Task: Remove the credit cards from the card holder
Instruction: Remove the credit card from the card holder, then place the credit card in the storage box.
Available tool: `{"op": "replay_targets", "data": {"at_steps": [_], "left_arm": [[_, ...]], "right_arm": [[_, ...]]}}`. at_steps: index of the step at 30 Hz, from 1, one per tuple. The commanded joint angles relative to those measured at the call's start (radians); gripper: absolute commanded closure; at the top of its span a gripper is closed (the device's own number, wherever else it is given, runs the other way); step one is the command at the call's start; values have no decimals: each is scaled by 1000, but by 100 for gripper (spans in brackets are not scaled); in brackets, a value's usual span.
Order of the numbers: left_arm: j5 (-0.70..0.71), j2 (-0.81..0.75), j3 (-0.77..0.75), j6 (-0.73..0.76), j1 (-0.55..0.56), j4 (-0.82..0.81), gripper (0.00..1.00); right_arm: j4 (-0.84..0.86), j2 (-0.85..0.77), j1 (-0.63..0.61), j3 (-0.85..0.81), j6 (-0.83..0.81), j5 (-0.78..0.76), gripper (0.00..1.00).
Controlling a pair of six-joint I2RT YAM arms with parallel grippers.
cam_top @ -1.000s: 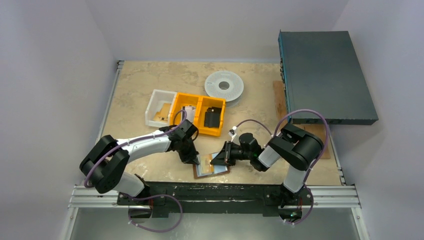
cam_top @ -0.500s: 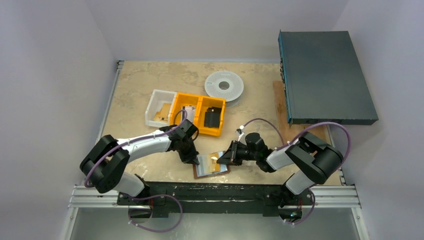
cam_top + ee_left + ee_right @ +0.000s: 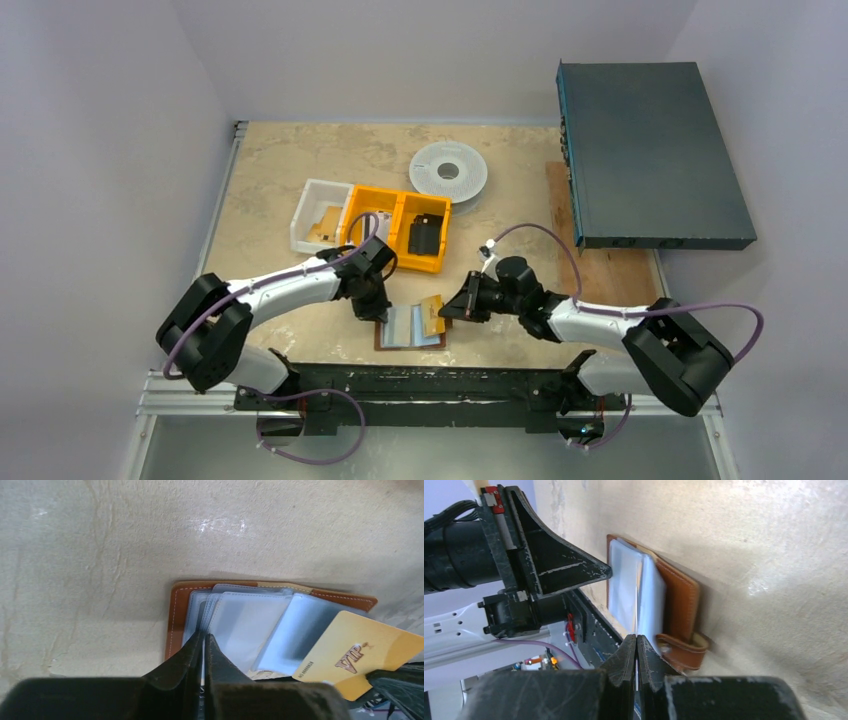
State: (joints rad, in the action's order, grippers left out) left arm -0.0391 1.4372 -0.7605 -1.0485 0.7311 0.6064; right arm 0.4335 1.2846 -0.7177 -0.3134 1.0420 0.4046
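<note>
The card holder point(image 3: 383, 343), brown leather with clear plastic sleeves, lies open near the table's front edge. In the left wrist view the card holder point(image 3: 177, 611) shows its sleeves fanned out. My left gripper point(image 3: 377, 314) is shut, and its tips point(image 3: 204, 636) rest on the left sleeves. My right gripper point(image 3: 448, 308) is shut on a gold credit card point(image 3: 433, 314) at the holder's right side. That card point(image 3: 360, 655) reads "VIP" and sticks out to the right of the sleeves. The right wrist view has the card point(image 3: 638, 615) edge-on between its fingers point(image 3: 637, 639), beside the holder point(image 3: 679, 600).
An orange two-part bin point(image 3: 383, 207) holding a black item point(image 3: 425, 235) stands behind the holder, with a white bin point(image 3: 305, 212) to its left. A white spool point(image 3: 450, 172) lies further back. A dark box point(image 3: 650, 150) overhangs a wooden board point(image 3: 610, 275) at the right.
The right arm has stretched out to the right and its gripper has lifted the gold card up and slightly rightward. The holder now lies flatter. The left gripper stays on it.
</note>
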Motion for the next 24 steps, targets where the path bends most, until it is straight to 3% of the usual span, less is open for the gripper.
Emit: {"op": "replay_targets", "data": {"at_steps": [1,5,9,14,17,24], "left_arm": [[44,-76,-53,84,-9,40,90],[13,-186,-76,123,-18,55,55],[-62,-293,-76,181,-87,36,28],[-191,-402,-79,270,-218,1,24],[-338,-431,-64,288,-305,-68,24],[-628,-408,-9,232,-424,-281,31]], "right_arm": [[-89,-56,4,-86,-31,-17,100],[-143,-71,4,-160,-36,-12,100],[-171,-39,9,-251,-37,21,100],[-152,30,38,-365,-29,99,100],[-112,78,63,-424,-6,184,100],[2,152,91,-504,68,316,100]]}}
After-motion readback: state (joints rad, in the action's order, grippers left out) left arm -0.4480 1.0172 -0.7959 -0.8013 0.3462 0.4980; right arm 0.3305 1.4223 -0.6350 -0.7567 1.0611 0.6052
